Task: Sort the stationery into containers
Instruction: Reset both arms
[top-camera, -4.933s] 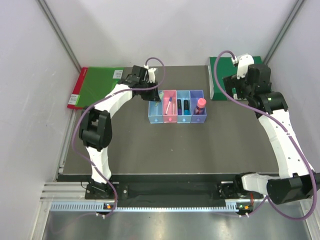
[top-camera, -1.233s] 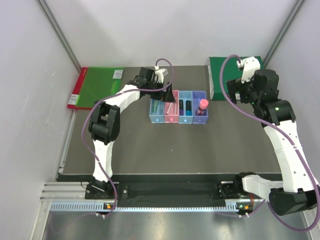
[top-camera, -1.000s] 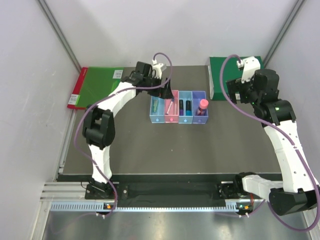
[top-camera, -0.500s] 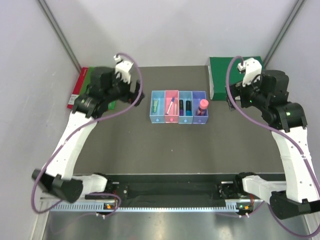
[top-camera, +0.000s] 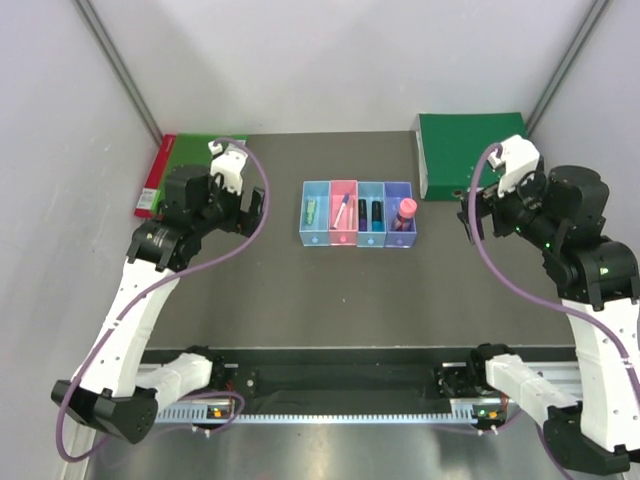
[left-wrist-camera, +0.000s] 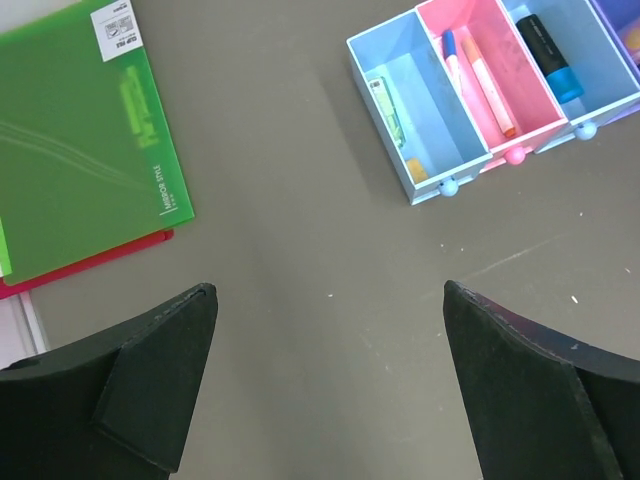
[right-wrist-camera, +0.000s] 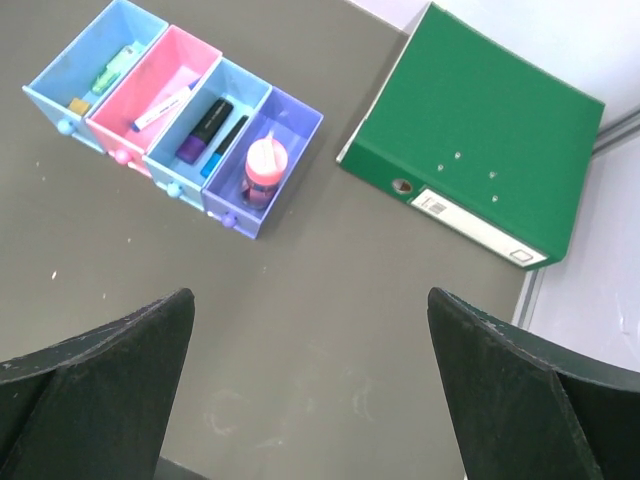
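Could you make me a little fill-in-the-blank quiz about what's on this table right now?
1. The four joined bins sit in a row; the second from the left is coloured ____.
2. The stubby pink-capped piece stands in the ____ bin.
3. Both grippers, left and right, have their jaws ____.
4. The mint green marker lies in the ____ bin.

Missing words: pink; purple-blue; open; light blue

A flat green folder (left-wrist-camera: 85, 150) with a red edge and a white label is lying on the dark tabletop (left-wrist-camera: 300, 260), beyond the left fingers and off to their left. A dark green binder (right-wrist-camera: 475, 140) is resting flat beyond the right fingers, its white spine label facing them.
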